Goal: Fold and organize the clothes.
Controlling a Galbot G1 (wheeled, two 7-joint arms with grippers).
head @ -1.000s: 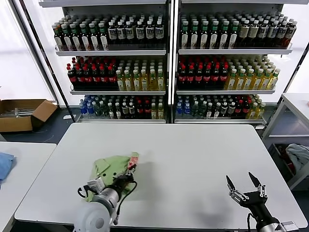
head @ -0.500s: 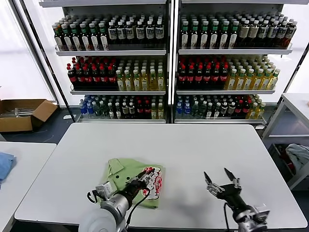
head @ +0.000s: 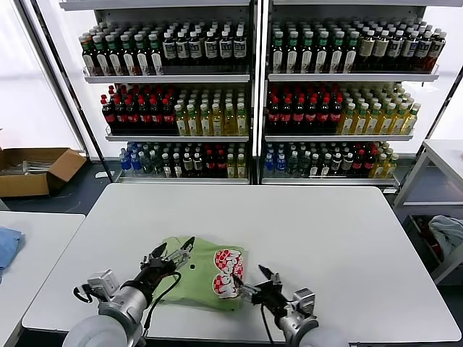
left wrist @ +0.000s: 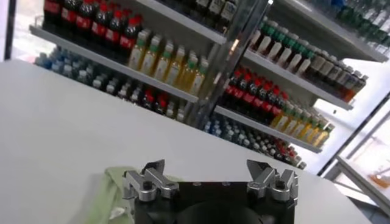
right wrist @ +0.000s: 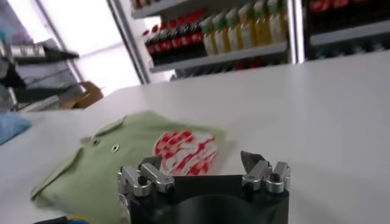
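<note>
A: Shop-like room, stocked bottle shelves (head: pixel 249 94) along the back, and a white table (head: pixel 325 231) out front. From the head view, what's new?

B: The green polo shirt (head: pixel 202 271) now lies flat near the front edge of the table, red-and-white chest print (head: pixel 226 272) up. A second ago it was a bunched heap in the left gripper's hold; half a second ago it was being dragged open toward the middle.

A: And the left gripper (head: pixel 173 253)?

B: Let go. Its fingers are spread apart over the collar side of the shirt, nothing between them. The right gripper (head: pixel 255 283) has swung in from the far right and sits at the print-side edge, fingers apart too.

A: Left wrist view?

B: Both fingers wide, only a sliver of green fabric (left wrist: pixel 113 182) below them, table and shelves beyond. Empty-handed, clearly.

A: Right wrist view?

B: Fingers apart again, pointing at the shirt (right wrist: pixel 122 164), which is spread out with collar, buttons and print showing.

A: So where does that leave the job?

B: I'd say the spreading is done and the folding isn't started. Both grippers are placed either side, looking set to take hold of edges.
</note>
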